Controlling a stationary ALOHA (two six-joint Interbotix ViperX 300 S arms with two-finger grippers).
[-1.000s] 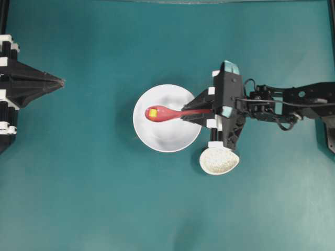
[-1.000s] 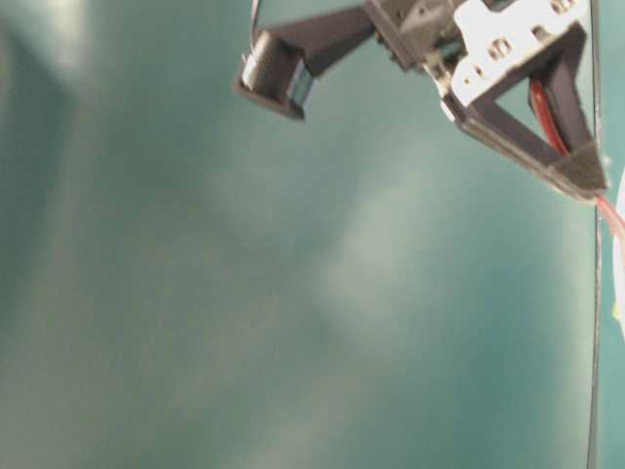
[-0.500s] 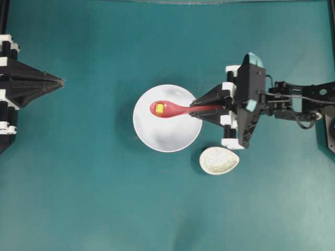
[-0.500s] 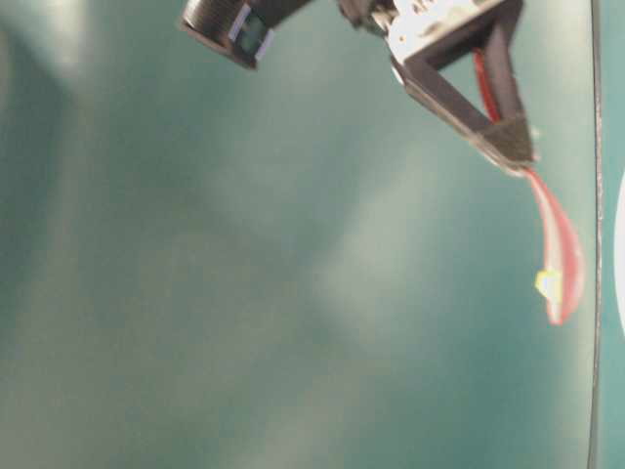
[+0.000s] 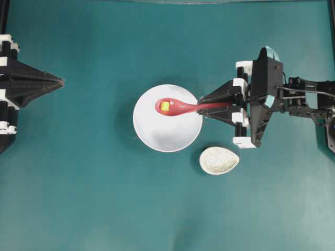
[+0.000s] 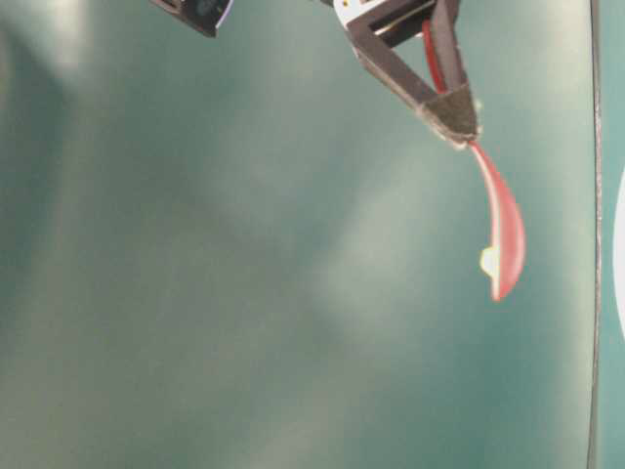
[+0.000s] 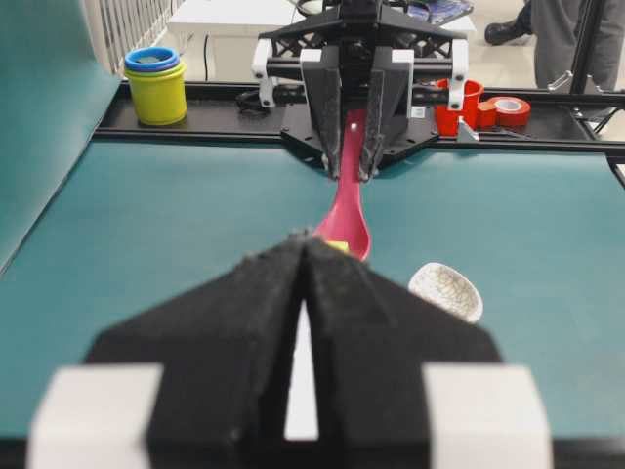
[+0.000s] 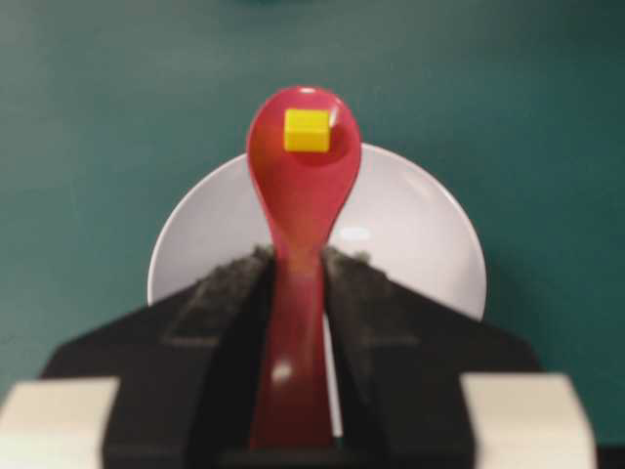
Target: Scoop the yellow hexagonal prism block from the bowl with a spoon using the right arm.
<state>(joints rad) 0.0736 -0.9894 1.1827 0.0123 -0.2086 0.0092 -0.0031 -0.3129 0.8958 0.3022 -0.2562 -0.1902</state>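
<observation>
Teal desk (image 5: 104,198); speckled spoon rest (image 5: 219,160) sits just beside white bowl (image 5: 162,136). Right end effector (image 5: 205,106) grips spoon (image 5: 180,107) by its handle, long axis level, scoop pointing left above bowl. Yellow block (image 5: 165,106) lies in scoop. Left end effector (image 5: 60,82) closed, well apart.
</observation>
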